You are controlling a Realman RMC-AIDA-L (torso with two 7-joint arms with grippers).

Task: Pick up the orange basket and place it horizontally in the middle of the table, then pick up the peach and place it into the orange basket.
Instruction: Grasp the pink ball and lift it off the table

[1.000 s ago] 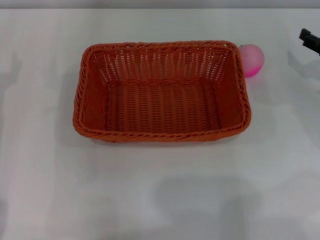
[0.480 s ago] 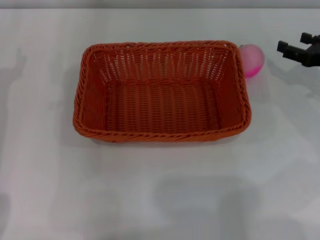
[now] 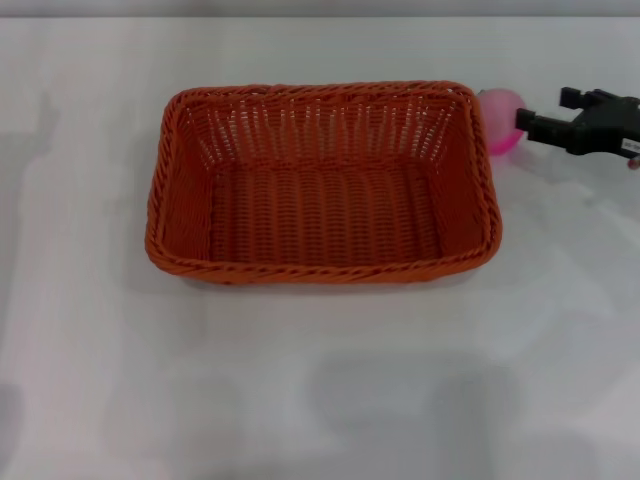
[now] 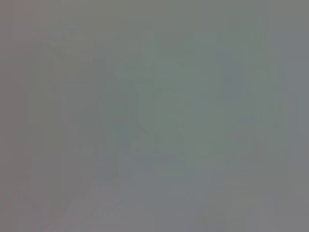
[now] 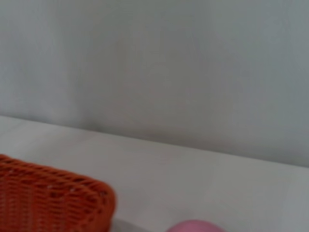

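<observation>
- Left end effector: I can't see it in any view; left wrist view is a flat grey blur, nothing to read, so I can't tell its state.
- Surface (image 3: 300, 380): white, wide, fills the head view; in the right wrist view it runs back to a pale wall.
- Basket (image 3: 322, 183): orange, woven, sits flat on the surface about mid-width, long side running left to right, open side up. I see nothing inside it. Braided rim, openwork sloping sides. Right wrist view catches one rounded corner of it (image 5: 53, 203).
- Peach (image 3: 503, 119): on the surface just outside the basket's far right corner, partly hidden behind the rim; I can't tell if it touches the rim. Pale pink on top, magenta blush lower down. In the right wrist view only its top shows at the picture's edge (image 5: 195, 226), near the basket corner with a strip of surface between.
- Right end effector (image 3: 545, 113): black, comes in from the right edge of the head view, fingers pointing left at the peach. Fingers spread apart, released, gripping nothing. The nearer fingertip (image 3: 525, 120) is just beside the peach's right side; contact I can't confirm. The other fingertip (image 3: 568, 97) is farther back and to the right.
</observation>
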